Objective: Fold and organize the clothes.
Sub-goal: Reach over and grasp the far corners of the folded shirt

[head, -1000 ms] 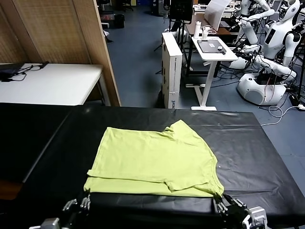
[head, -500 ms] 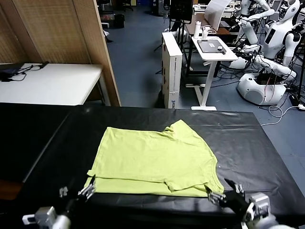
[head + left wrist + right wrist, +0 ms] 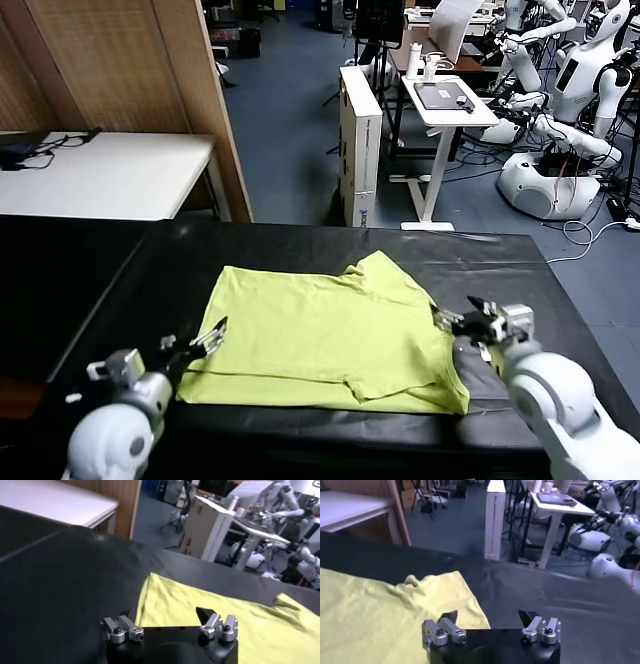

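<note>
Nearest the robot, both arms have lifted off the front hem and swung outward along the shirt's sides. A second ago they sat low at the near edge of the bench, one at each front corner of the garment. The left gripper (image 3: 207, 338) now hangs by the left edge of the lime T-shirt (image 3: 320, 335), jaws spread wide and holding nothing. The right gripper (image 3: 462, 319) hovers at the shirt's right edge, about level with its middle, likewise spread and empty.

The T-shirt lies on the black bench (image 3: 520, 290) with its far part doubled over toward the robot, a sleeve (image 3: 385, 272) jutting toward the far side. It has not shifted since the release. The fold looks done; a fold from the far edge seems the likely next step.
</note>
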